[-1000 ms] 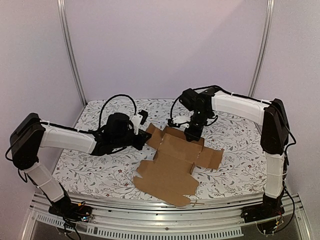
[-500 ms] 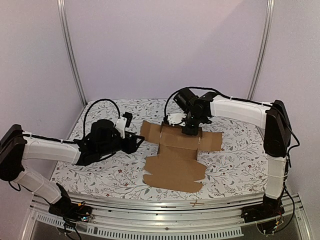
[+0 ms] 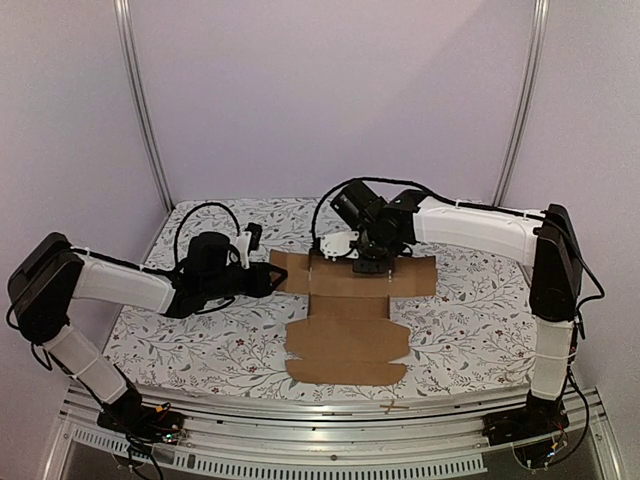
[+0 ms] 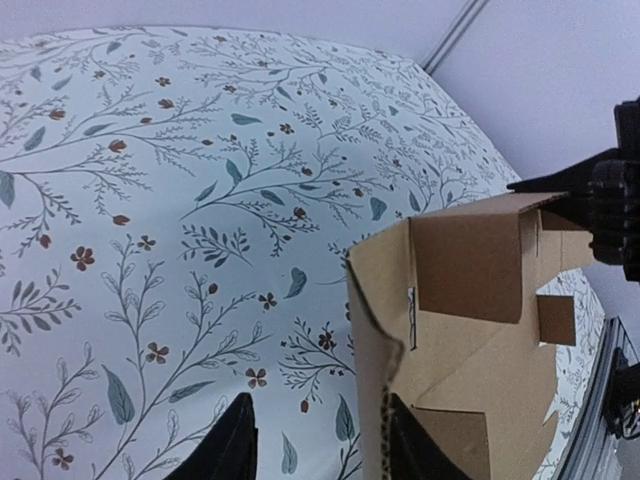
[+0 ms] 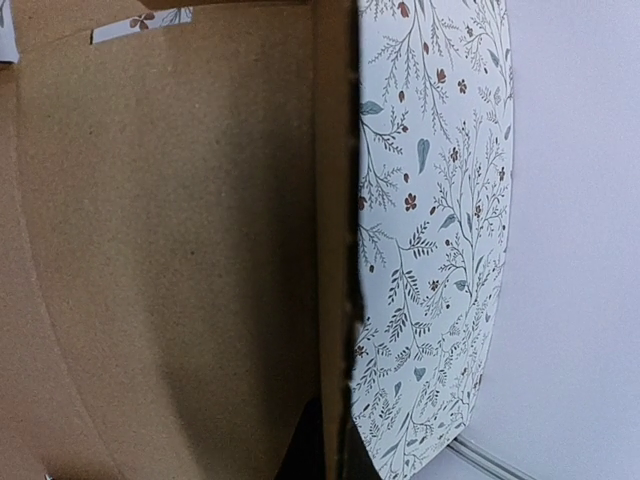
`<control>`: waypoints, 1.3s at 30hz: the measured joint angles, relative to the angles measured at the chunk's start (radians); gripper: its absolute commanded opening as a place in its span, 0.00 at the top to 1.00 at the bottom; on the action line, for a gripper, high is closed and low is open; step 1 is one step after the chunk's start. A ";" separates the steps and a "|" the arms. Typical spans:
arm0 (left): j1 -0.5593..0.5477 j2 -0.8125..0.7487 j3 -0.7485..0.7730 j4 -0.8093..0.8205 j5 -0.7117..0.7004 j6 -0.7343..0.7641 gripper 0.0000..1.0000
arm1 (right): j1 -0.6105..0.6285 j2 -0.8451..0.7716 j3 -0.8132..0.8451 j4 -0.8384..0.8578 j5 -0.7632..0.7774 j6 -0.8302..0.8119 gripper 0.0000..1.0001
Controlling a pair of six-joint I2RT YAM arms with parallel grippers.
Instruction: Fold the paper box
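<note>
The paper box (image 3: 345, 335) is a partly folded brown die-cut sheet, its far part raised off the floral table. My right gripper (image 3: 366, 264) is shut on the sheet's far edge; in the right wrist view its dark fingers (image 5: 312, 450) pinch that thin edge of the paper box (image 5: 170, 250), with my right gripper (image 5: 335, 455) at the bottom of the view. My left gripper (image 3: 268, 279) sits at the sheet's left flap. In the left wrist view my left gripper (image 4: 315, 455) is open, and the raised flap edge of the paper box (image 4: 470, 330) stands between the jaws, close against the right finger.
A floral cloth (image 3: 200, 330) covers the table. A metal rail (image 3: 300, 415) runs along the near edge, and upright posts (image 3: 140, 100) stand at the back corners against plain walls. The right arm's dark wrist (image 4: 615, 210) shows behind the sheet in the left wrist view.
The sheet has swung round and now sits square to the table, partly folded with its far part raised. My left gripper let go of the flap and opened. My right gripper moved left and back with the far edge.
</note>
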 measured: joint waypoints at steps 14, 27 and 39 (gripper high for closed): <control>0.000 0.020 -0.018 0.066 0.041 0.014 1.00 | -0.012 -0.012 0.080 -0.138 -0.099 0.041 0.77; -0.008 -0.007 -0.054 0.084 -0.015 0.068 1.00 | -0.080 -0.012 0.189 -0.306 -0.258 0.122 0.87; -0.015 -0.030 -0.054 0.083 -0.037 0.080 0.73 | -0.076 -0.009 0.203 -0.336 -0.295 0.132 1.00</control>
